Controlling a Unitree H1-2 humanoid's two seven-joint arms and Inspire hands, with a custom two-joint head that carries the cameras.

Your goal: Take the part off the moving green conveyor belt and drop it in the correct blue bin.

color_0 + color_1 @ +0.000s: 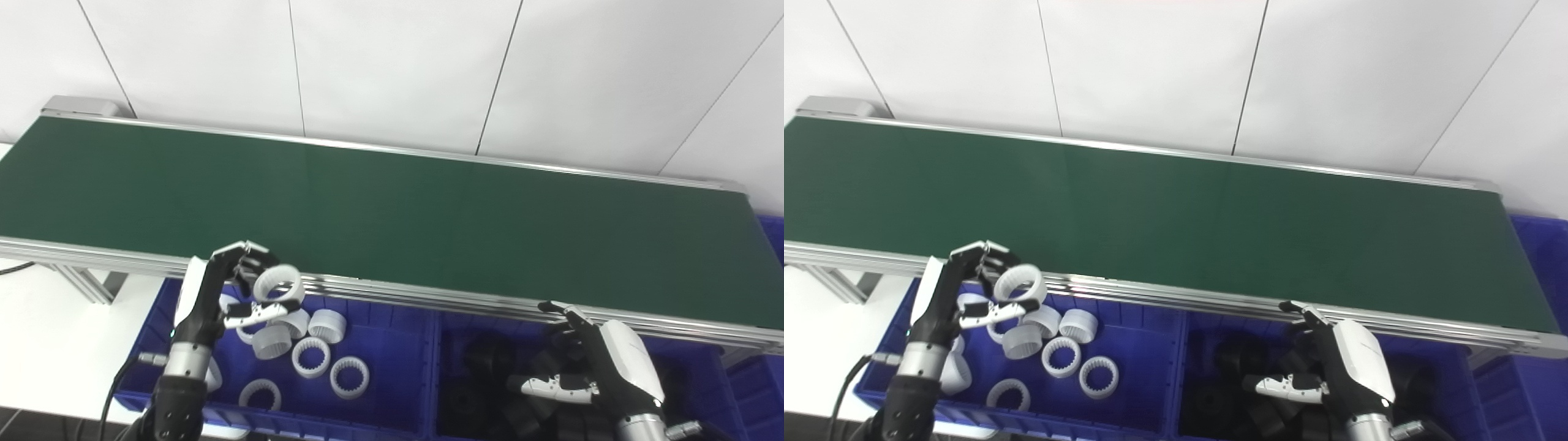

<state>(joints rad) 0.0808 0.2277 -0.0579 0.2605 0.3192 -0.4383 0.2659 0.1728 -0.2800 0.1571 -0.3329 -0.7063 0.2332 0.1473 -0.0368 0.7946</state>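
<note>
My left hand (236, 288) is shut on a white toothed ring (279, 285), pinched between thumb and fingers. It hovers above the left blue bin (380, 416), just in front of the conveyor's near rail. That bin holds several white rings (312, 356) like the held one. The green belt (367, 208) carries no part in view. My right hand (591, 364) hangs open over the right blue bin (692, 380), which holds several black parts (490, 361); nothing is between its fingers.
The conveyor's aluminium near rail (441, 298) runs just behind both bins. Another blue bin (773, 236) peeks in at the far right edge. A white wall stands behind the belt, and a white table surface (49, 343) lies to the left.
</note>
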